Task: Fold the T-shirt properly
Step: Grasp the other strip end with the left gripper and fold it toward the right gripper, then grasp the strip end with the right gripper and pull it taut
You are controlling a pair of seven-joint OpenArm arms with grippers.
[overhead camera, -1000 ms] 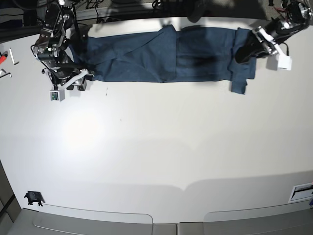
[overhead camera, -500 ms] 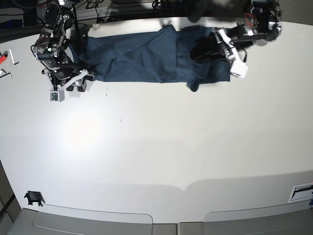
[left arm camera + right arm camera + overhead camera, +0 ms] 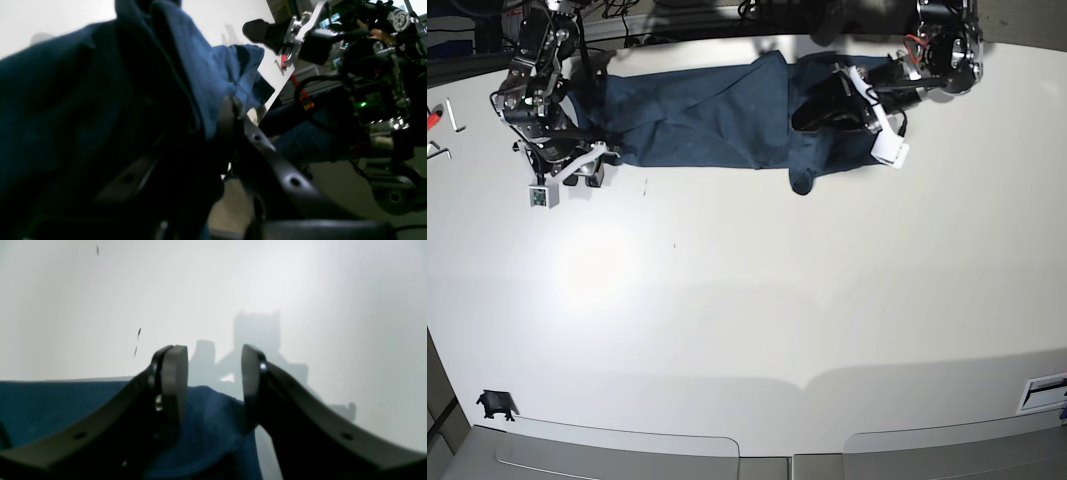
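Dark blue T-shirt [image 3: 707, 115] at the far edge of the white worktop [image 3: 747, 300], left pincer [image 3: 822, 108] pinching its cloth, right pincer [image 3: 213, 373] wide, empty.

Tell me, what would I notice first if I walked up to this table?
Most likely the dark blue T-shirt, stretched in a long band along the far edge of the white table. Next, the left end effector pinching one end of the shirt and holding it folded over the middle. At the other end, the right end effector sits open at the shirt's edge.
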